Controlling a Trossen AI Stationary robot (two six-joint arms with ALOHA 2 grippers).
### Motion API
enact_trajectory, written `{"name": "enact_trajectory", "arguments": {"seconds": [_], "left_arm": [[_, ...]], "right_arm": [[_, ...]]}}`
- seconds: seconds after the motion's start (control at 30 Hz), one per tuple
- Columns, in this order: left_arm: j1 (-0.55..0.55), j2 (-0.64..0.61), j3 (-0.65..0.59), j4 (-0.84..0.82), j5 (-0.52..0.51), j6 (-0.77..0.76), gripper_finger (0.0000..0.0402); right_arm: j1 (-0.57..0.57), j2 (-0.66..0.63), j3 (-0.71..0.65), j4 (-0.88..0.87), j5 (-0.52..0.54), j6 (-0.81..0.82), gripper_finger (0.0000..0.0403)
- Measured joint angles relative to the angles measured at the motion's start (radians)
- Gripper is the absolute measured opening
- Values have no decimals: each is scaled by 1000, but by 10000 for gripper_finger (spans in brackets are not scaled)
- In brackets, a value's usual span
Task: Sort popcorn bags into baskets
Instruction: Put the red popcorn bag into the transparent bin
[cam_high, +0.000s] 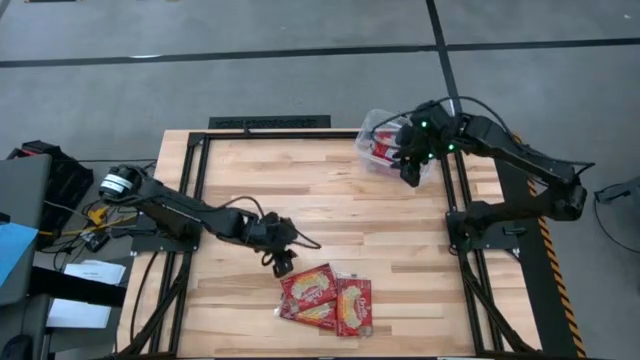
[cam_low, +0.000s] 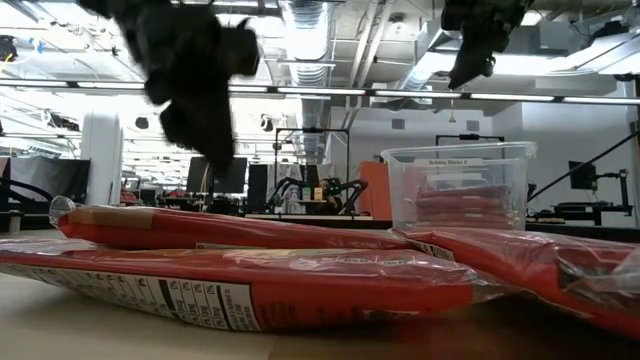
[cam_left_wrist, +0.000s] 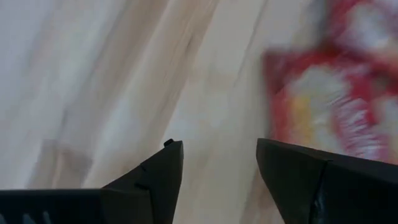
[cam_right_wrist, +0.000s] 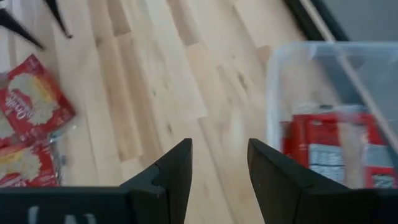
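Note:
A small pile of red popcorn bags (cam_high: 327, 301) with yellow-cream ovals lies flat on the wooden table near its near edge; in the low view the bags (cam_low: 250, 270) fill the foreground. The clear plastic tub (cam_high: 372, 128) stands at the far right corner with red packets (cam_right_wrist: 329, 149) inside. My left gripper (cam_high: 283, 264) hovers open just left of the pile, over bare wood (cam_left_wrist: 219, 144), with one bag (cam_left_wrist: 336, 93) ahead of it. My right gripper (cam_high: 410, 176) hangs open in the air by the tub's near side (cam_right_wrist: 219, 143).
A black frame (cam_high: 270, 123) runs along the table's far edge and both sides. Bare wood (cam_high: 330, 215) lies between the pile and the tub. The room beyond the table holds desks and monitors (cam_low: 215, 175).

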Motion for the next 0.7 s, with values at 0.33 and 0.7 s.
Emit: {"name": "enact_trajectory", "arguments": {"seconds": [0.33,0.7], "left_arm": [[-71,174,-29,232,138,-138,219],[-43,279,-26,364,357,-180,249]], "right_arm": [[123,1,-101,26,0,57,185],[173,1,-107,35,1,66,173]]}}
